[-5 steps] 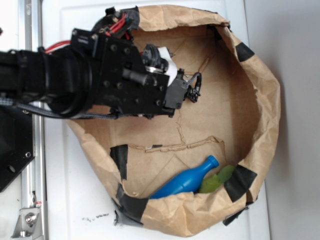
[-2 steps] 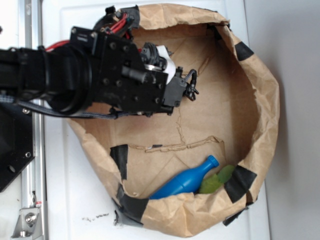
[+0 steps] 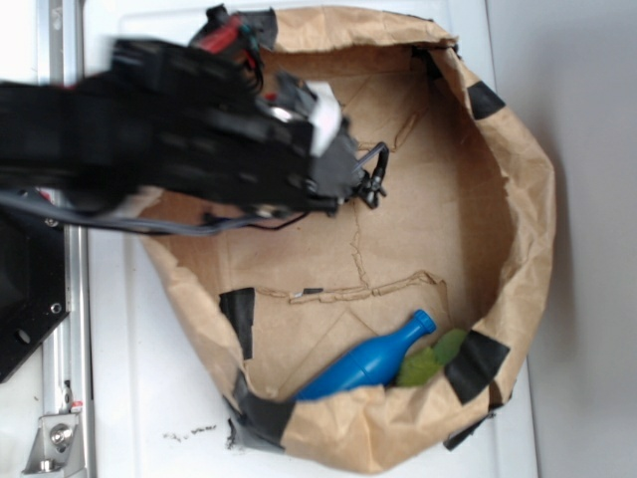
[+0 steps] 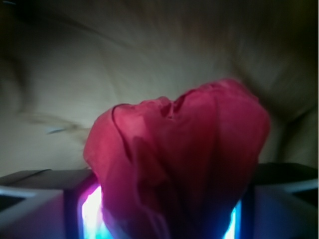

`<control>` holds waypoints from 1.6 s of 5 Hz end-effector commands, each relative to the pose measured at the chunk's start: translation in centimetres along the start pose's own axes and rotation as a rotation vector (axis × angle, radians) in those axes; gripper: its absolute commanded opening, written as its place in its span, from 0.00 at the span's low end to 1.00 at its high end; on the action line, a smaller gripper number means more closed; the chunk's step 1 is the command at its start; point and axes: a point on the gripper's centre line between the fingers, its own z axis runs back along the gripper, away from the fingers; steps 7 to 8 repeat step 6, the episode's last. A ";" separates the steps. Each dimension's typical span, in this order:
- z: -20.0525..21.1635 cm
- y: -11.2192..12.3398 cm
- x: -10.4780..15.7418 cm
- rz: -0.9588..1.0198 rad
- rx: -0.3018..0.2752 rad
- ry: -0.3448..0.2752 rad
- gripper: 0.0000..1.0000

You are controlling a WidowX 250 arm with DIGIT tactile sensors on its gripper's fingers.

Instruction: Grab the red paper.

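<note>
The brown paper bag holds a blue bottle beside a green item; well apart, the gripper clamps the red paper.

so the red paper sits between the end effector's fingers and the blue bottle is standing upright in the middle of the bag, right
Not quite. In the exterior view the blue bottle lies on its side against the lower wall of the brown paper bag, beside a green item. The wrist view does show the red paper between the end effector's fingers.
</note>
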 end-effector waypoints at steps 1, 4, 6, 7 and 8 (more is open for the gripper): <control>10.3 -0.6 0.2 -0.392 -0.248 0.123 0.00; 11.9 -0.6 0.8 -0.660 -0.266 0.416 0.00; 11.5 -1.5 0.2 -0.641 -0.232 0.360 0.00; 11.5 -1.5 0.2 -0.641 -0.232 0.360 0.00; 11.5 -1.5 0.2 -0.641 -0.232 0.360 0.00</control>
